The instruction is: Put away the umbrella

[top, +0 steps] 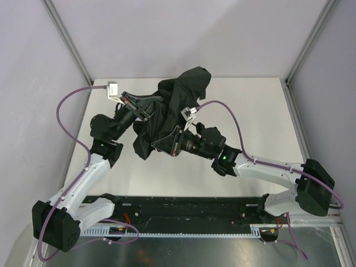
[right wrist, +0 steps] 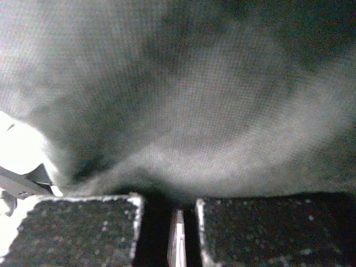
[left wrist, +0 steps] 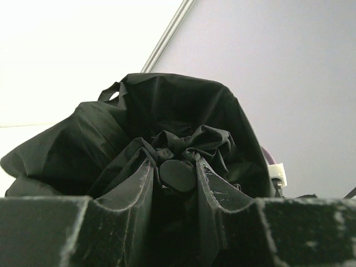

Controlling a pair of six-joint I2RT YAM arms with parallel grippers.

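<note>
White table (top: 250,111). Crumpled black fabric folding umbrella (top: 172,105) mid-table, between arms. Knob end clamped in left gripper (left wrist: 174,167); right gripper (right wrist: 167,203) pads nearly together, hold unclear. Step, likely: collapsing canopy. Next: gather folds tighter.

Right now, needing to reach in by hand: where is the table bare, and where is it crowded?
Bare: the table far right, between umbrella and right wall; and near middle, between umbrella and base rail. Crowded: centre-left, where left pincer and right pincer meet the umbrella.
</note>
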